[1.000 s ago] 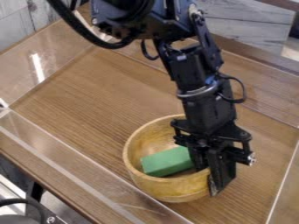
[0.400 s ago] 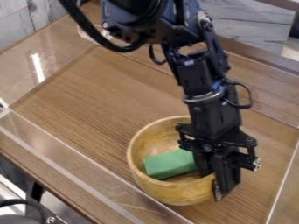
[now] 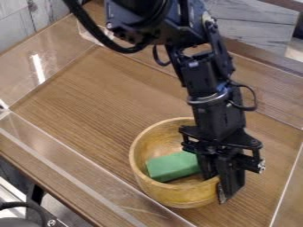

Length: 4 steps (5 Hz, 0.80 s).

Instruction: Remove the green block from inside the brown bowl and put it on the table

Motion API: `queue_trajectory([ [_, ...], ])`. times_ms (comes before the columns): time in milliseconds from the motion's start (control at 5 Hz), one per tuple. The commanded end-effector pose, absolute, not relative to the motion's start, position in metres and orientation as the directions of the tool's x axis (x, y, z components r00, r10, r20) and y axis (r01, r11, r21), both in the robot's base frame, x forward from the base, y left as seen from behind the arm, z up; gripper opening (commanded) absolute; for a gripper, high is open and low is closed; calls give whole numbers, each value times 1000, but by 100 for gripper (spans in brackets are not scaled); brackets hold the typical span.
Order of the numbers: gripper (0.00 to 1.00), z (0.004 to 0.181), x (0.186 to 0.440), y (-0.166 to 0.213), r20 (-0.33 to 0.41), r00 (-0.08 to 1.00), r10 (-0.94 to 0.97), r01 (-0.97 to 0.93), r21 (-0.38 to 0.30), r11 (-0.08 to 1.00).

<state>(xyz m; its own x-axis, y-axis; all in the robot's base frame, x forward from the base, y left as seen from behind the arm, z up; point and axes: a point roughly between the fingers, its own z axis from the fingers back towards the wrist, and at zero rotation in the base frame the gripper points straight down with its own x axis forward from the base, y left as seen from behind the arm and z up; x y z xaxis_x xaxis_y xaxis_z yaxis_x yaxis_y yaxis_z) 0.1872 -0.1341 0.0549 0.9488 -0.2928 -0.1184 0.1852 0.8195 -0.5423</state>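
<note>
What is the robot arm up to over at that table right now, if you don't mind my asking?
The arm has reached down to the brown bowl, its gripper astride the right near rim, one finger inside and the other outside. The green block lies inside the bowl beside the fingers, not lifted. The bowl sits on the table.

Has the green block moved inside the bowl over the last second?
No. The green block lies in the same spot on the left side of the bowl's floor, just left of the gripper, as in the earlier pictures.

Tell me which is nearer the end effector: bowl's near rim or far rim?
The near rim of the brown bowl: the end effector hangs right by it, beside the green block.
</note>
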Motion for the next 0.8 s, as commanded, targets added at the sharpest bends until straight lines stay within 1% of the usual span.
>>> queue_trajectory([
  [0, 0, 20, 162, -148, -275, 904, -328, 128, -558, 820],
  [200, 0, 17, 160, -148, -293, 898, -328, 119, -557, 822],
  [600, 0, 25, 156, -144, -324, 889, -324, 99, -556, 825],
])
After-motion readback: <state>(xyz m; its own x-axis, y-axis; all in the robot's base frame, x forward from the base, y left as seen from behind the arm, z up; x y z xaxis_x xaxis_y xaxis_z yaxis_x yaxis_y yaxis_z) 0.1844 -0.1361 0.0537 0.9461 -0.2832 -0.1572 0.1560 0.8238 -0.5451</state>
